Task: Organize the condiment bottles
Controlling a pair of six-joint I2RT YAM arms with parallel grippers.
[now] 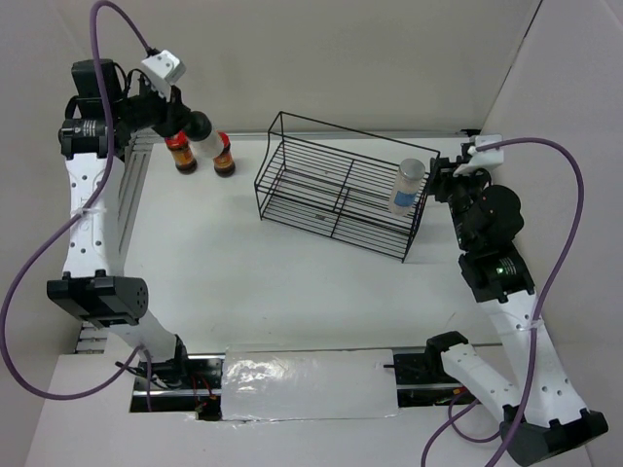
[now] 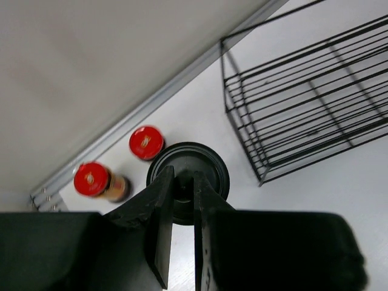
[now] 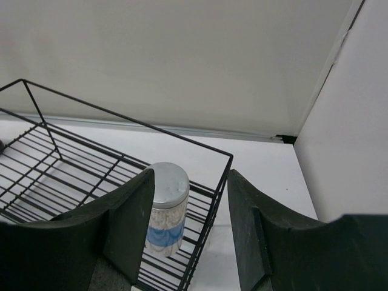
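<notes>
Left fingers (image 2: pixel 165 194) sit clenched over the black-capped bottle (image 2: pixel 215 173) beside the red-lidded jars (image 2: pixel 146 142); they grip it. I'd lift straight, then head toward the rack (image 1: pixel 341 202). My right fingers (image 3: pixel 130 212) hang released beside the pale-capped bottle (image 3: pixel 167 188) inside it.

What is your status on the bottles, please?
Left claw shut over black-cap bottle, gripping it. Right claw open by rack; pale bottle stands inside. Red jars close beside black-cap bottle.

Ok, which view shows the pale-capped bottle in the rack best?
Right wrist: the pale-capped bottle shows cap and blue label, inside the wire rack. Top external shows it small; left wrist misses it.
</notes>
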